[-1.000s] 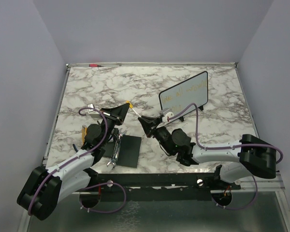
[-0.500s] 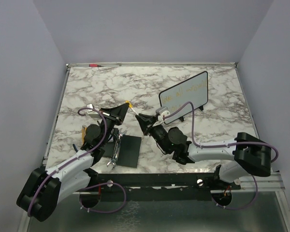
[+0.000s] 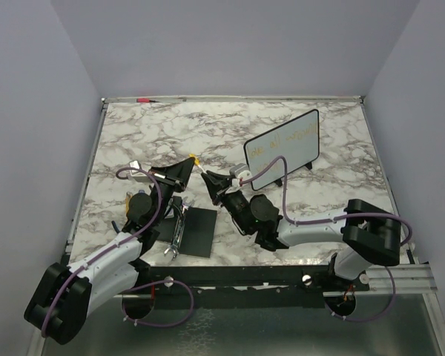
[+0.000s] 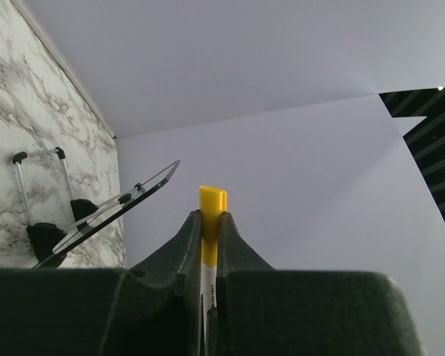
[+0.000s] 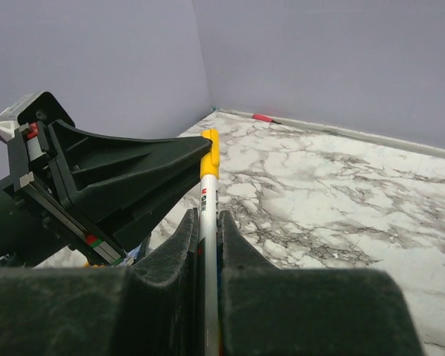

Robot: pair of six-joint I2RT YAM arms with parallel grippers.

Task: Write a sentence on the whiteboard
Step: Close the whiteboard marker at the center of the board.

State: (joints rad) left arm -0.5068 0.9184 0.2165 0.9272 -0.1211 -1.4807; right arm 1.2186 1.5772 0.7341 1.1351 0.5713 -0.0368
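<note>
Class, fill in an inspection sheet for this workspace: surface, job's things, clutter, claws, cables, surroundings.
Surface: grey-veined marble-look table.
Job's things: whiteboard propped up at far right, yellow sentence on it; yellow-capped marker held mid-air.
Clutter: black pad and metal tool by the left arm; red item at the far edge.
Claws: left claw shut on the marker's cap; right claw shut on its white barrel.
Cables: purple cable along each arm.
Surroundings: plain lilac walls.
</note>
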